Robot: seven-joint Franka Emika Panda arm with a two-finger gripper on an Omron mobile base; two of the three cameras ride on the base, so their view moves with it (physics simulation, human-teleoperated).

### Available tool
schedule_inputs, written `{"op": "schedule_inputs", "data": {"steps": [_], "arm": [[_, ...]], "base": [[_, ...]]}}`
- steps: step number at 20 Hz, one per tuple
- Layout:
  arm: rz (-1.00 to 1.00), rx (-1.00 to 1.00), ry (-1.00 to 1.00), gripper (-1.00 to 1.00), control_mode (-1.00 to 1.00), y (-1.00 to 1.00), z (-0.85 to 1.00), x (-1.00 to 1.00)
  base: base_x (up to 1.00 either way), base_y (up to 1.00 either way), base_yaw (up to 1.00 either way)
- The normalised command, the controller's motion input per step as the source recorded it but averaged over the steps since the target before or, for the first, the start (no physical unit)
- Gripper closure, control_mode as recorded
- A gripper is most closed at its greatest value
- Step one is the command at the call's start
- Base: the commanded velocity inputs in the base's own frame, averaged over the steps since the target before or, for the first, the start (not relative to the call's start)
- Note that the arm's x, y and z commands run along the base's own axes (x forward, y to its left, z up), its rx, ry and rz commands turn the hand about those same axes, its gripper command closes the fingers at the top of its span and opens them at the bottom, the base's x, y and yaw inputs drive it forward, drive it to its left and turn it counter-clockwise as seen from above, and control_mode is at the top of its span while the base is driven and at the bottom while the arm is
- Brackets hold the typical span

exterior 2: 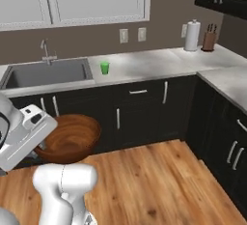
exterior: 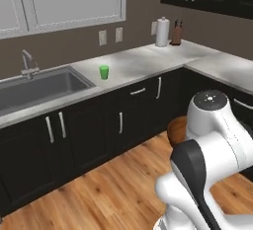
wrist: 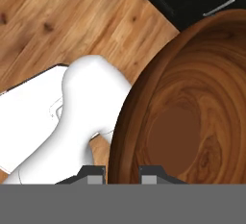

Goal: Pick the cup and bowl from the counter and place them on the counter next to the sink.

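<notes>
The reddish-brown bowl [wrist: 192, 122] hangs over the wooden floor, in front of the dark cabinets below the sink. My gripper [wrist: 122, 174] is shut on its rim, with one fingertip inside the bowl and one outside. From the right base view the bowl [exterior 2: 72, 137] juts out to the right of my white hand, and in the left base view a sliver of the bowl [exterior: 176, 130] peeks from behind my arm. The green cup [exterior: 104, 72] [exterior 2: 104, 68] stands upright on the white counter [exterior: 141, 63] [exterior 2: 144, 62], just right of the dark grey sink [exterior: 39, 88] [exterior 2: 48, 74].
A slim faucet [exterior: 27, 63] [exterior 2: 46, 50] rises behind the sink. A paper towel roll [exterior: 162, 31] [exterior 2: 192, 35] and a knife block [exterior: 176, 34] [exterior 2: 209, 38] stand at the back corner, where the counter turns along the right wall. Below is wooden floor [exterior 2: 154, 180].
</notes>
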Motion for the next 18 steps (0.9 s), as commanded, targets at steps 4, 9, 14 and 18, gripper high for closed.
{"op": "schedule_inputs", "data": {"steps": [4, 9, 14, 18], "arm": [[0.0, 0.0, 0.0, 1.0, 1.0, 0.0, 0.0, 0.0], [0.0, 0.0, 0.0, 1.0, 1.0, 0.0, 0.0, 0.0], [0.0, 0.0, 0.0, 1.0, 1.0, 0.0, 0.0, 0.0], [0.0, 0.0, 0.0, 1.0, 1.0, 0.0, 0.0, 0.0]], "base": [[0.5, 0.88, 0.0], [0.57, 0.97, 0.0], [0.74, 0.97, 0.02], [0.66, 0.78, 0.11]]}}
